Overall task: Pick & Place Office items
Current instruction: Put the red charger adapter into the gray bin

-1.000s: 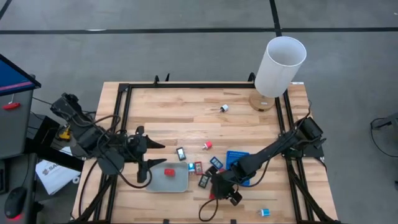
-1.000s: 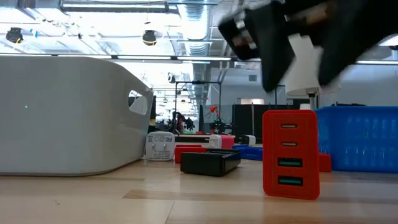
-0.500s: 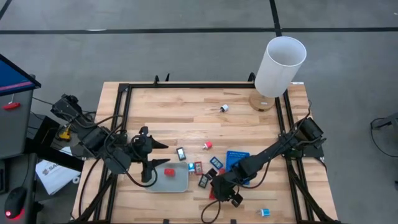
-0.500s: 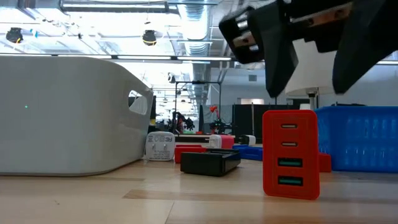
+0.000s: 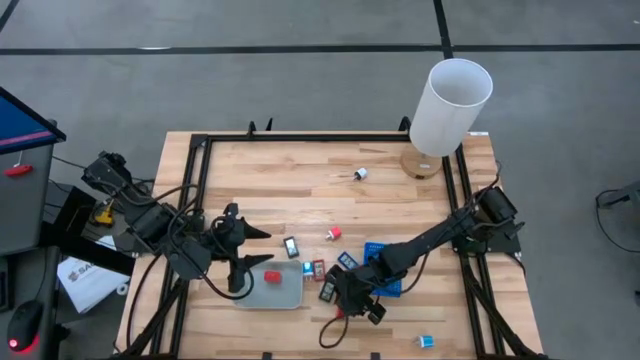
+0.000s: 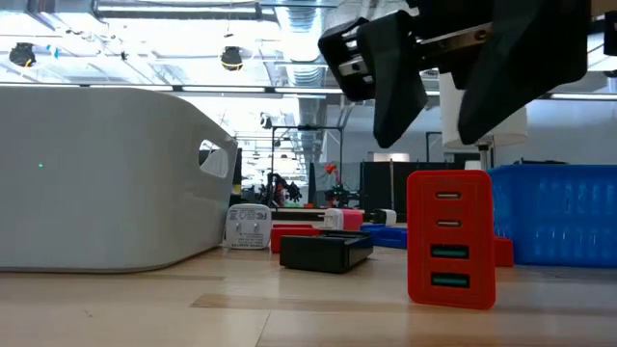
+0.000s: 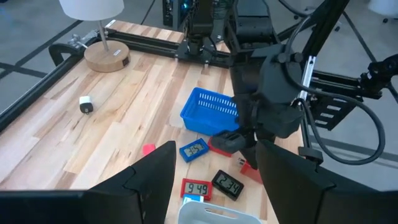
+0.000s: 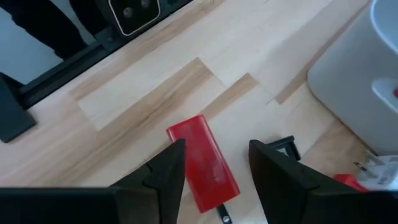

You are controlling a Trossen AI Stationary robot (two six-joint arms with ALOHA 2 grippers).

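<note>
Flanking 1 red blk (image 6: 450, 253): 2 trays (image 6: 96, 183)

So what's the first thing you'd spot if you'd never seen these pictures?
Probably the tall white cylinder standing at the far right corner of the wooden table. Next, the bright red block standing upright near the front edge, with the right tool hanging open just above it. The left tool waits open by the grey tray, which has a red piece in it.

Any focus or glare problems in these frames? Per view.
Low view: right gripper close to the lens and soft, bright ceiling lights behind; red charger sharp. Right wrist view: own fingers blurred, charger clear. High view: even light, no glare.
</note>
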